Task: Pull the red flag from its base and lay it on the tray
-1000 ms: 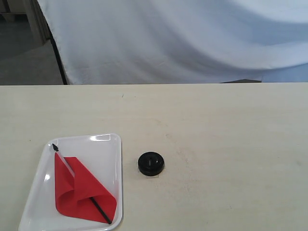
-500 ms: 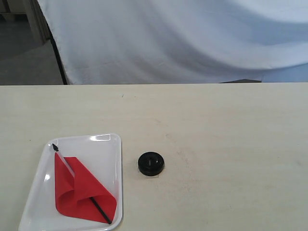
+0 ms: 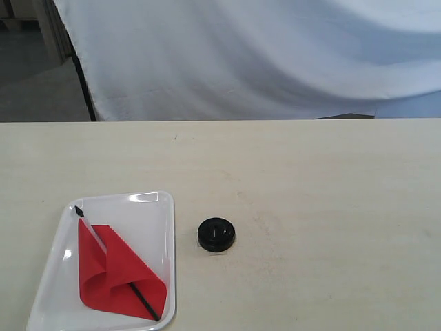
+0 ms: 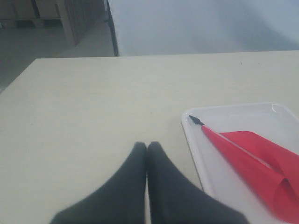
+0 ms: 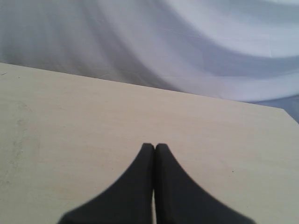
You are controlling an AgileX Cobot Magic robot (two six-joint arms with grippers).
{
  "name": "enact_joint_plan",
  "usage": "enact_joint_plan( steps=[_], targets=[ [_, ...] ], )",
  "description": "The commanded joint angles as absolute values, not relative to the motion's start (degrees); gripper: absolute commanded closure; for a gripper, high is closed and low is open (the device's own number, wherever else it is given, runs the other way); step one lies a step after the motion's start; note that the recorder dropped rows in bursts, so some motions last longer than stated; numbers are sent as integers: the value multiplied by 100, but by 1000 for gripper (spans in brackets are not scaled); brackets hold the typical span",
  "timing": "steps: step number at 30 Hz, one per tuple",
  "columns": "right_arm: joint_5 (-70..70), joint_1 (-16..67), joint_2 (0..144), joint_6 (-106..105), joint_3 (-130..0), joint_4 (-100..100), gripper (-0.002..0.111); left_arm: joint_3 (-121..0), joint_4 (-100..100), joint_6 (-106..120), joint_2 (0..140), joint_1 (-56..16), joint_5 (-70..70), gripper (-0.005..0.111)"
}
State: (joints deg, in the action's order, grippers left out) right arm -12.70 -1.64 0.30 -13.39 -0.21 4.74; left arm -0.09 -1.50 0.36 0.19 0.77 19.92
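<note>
The red flag [image 3: 114, 272] lies folded in the white tray [image 3: 155, 210] at the table's front left, its black pointed tip [image 3: 78, 209] toward the tray's far corner. The black round base [image 3: 216, 234] stands alone on the table just right of the tray, with its hole bare. Neither arm shows in the exterior view. In the left wrist view my left gripper [image 4: 146, 145] is shut and holds nothing, hovering over the table beside the tray [image 4: 191, 140] and the flag [image 4: 254, 158]. My right gripper [image 5: 154, 146] is also shut with nothing in it, above bare tabletop.
A white cloth backdrop [image 3: 262, 55] hangs behind the table's far edge. At the back left, a black pole [image 3: 83, 83] stands beside the cloth. The beige tabletop [image 3: 331, 207] stretches to the right of the base.
</note>
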Motion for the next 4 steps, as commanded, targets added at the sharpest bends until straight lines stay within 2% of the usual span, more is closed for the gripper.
enact_joint_plan(
  steps=[1,4],
  targets=[
    [-1255,-159,0,-1315,0,450,109,0,-165,0,0,61,1966,107],
    [-1255,-159,0,-1315,0,450,109,0,-165,0,0,61,1966,107]
  ],
)
